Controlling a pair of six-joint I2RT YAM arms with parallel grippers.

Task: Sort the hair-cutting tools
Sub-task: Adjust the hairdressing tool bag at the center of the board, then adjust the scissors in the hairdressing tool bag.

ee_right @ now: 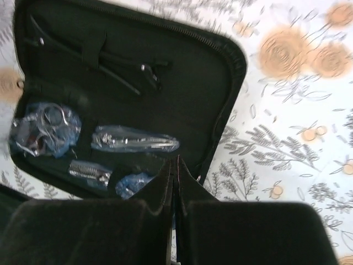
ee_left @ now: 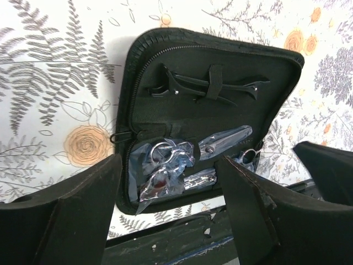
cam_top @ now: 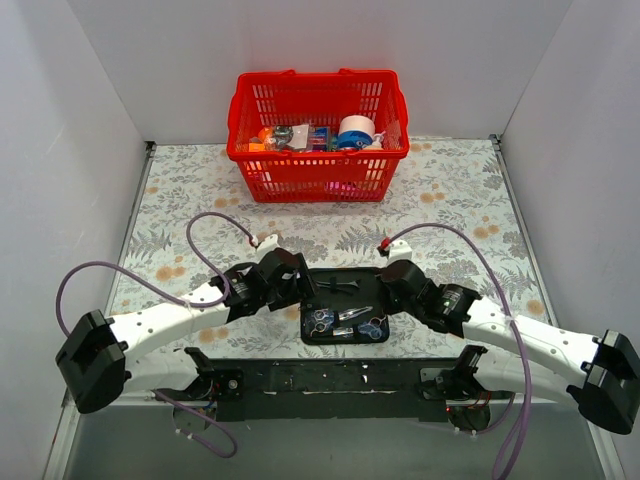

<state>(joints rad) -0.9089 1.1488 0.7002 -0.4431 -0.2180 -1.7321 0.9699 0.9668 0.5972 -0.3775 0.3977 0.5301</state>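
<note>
Top external view: on the table (cam_top: 450, 180), well apart from the basket (cam_top: 320, 178), the pouch (ee_left: 220, 61) lies open between my left hand (ee_left: 171, 165), spread wide and empty, and my right hand (ee_right: 176, 165), clenched on nothing I can see. Both scissors (ee_left: 223, 141) sit in its near half and the clip (ee_left: 209, 88) is strapped in its far half. Sorting looks nearly done, with perhaps only closing left. The loops are easy to make out under plastic wrap (ee_left: 160, 182).
</note>
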